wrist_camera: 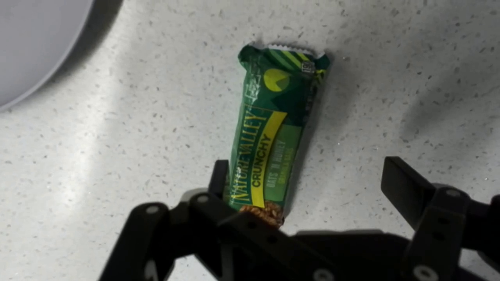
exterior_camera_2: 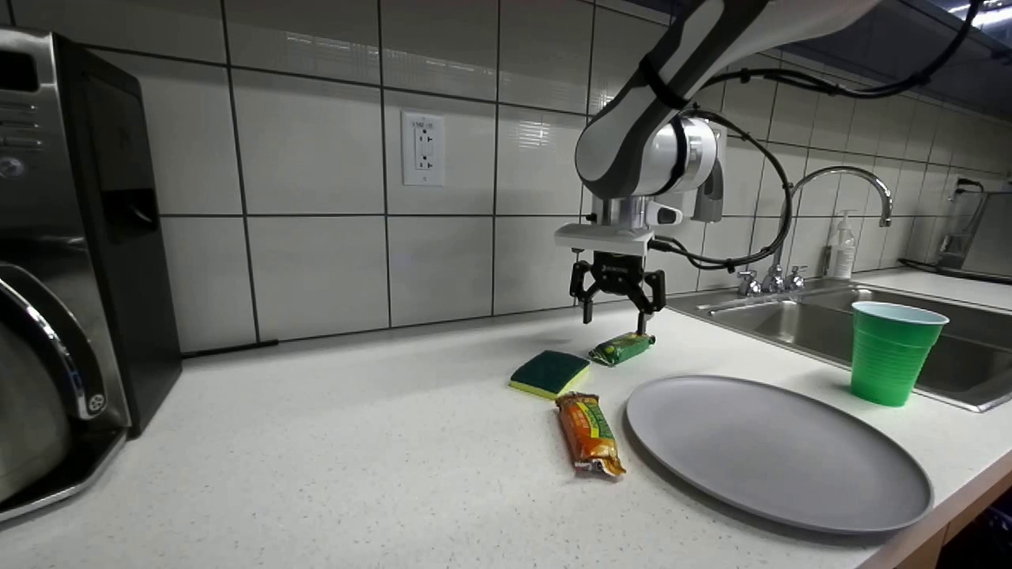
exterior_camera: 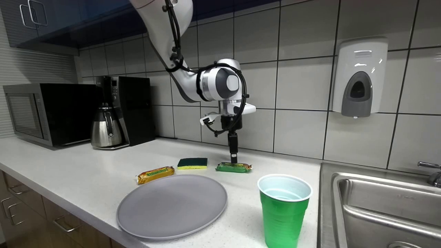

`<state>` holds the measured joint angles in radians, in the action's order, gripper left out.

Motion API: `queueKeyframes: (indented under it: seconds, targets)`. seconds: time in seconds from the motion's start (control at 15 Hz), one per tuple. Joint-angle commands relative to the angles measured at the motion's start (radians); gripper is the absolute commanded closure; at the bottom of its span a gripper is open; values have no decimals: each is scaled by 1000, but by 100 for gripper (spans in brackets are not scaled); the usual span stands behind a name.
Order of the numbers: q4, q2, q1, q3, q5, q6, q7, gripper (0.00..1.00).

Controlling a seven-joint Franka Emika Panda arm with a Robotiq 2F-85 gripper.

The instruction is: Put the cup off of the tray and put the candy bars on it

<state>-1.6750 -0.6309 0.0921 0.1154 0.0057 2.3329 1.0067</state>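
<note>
The green cup (exterior_camera: pixel 285 220) stands upright on the counter beside the round grey tray (exterior_camera: pixel 172 206); both also show in an exterior view, the cup (exterior_camera_2: pixel 893 356) and the bare tray (exterior_camera_2: pixel 775 450). A yellow-gold candy bar (exterior_camera: pixel 155 175) (exterior_camera_2: pixel 589 435) lies on the counter by the tray's edge. A green candy bar (exterior_camera: pixel 234 167) (exterior_camera_2: pixel 622 348) lies near the wall. My gripper (exterior_camera_2: pixel 614 320) points down over it, open. In the wrist view, one finger of the gripper (wrist_camera: pixel 306 171) is at the green bar's (wrist_camera: pixel 265 156) left edge; the other is well apart. The yellow-gold bar is out of view there.
A green-and-yellow sponge (exterior_camera: pixel 193 163) (exterior_camera_2: pixel 551 374) lies between the two bars. The tiled wall is close behind the gripper. A steel sink (exterior_camera: pixel 389 206) borders the counter beside the cup. A coffee maker (exterior_camera: pixel 131 106) and a microwave (exterior_camera: pixel 51 110) stand farther along.
</note>
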Motion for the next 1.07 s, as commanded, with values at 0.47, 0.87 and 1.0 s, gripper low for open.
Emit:
queueKeyframes:
  seconds: [0.47,0.87,1.0]
  targets:
    - [-39,20,-9,-5,36,-24,-3,0]
    - [-71,30,-11,-4,48,-15,-4,0]
    - [-69,32,-11,-2,51,-15,-5,0]
